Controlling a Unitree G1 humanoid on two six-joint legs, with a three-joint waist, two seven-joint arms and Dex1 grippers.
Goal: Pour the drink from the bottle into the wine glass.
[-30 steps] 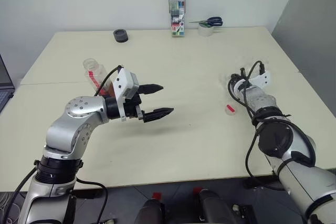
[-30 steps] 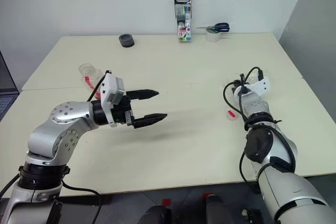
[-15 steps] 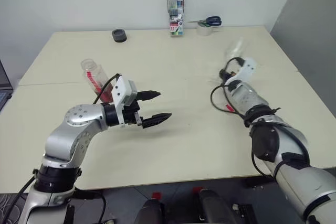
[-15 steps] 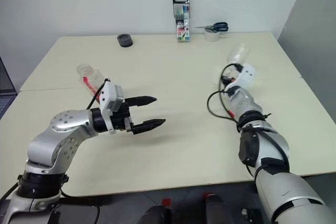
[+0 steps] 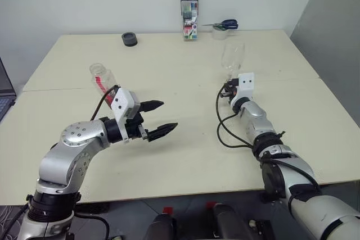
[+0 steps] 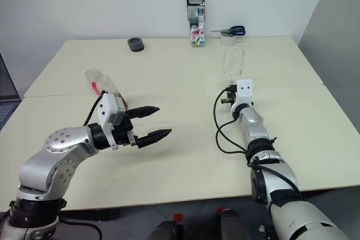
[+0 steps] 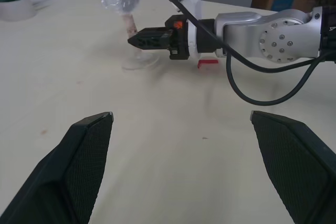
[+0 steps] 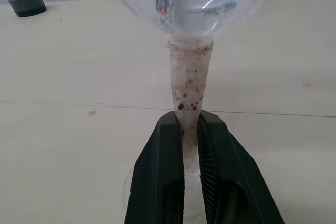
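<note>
Table scene: both arms extended, wine glass upright in the right gripper.

Left arm reaches forward over the table, left gripper spread wide and empty; bottle stands just behind it. Right arm stretches forward, its fingers pinching the glass stem. A second ago the glass lay tilted low beside a red cap; it is now raised and vertical, further left.
</note>
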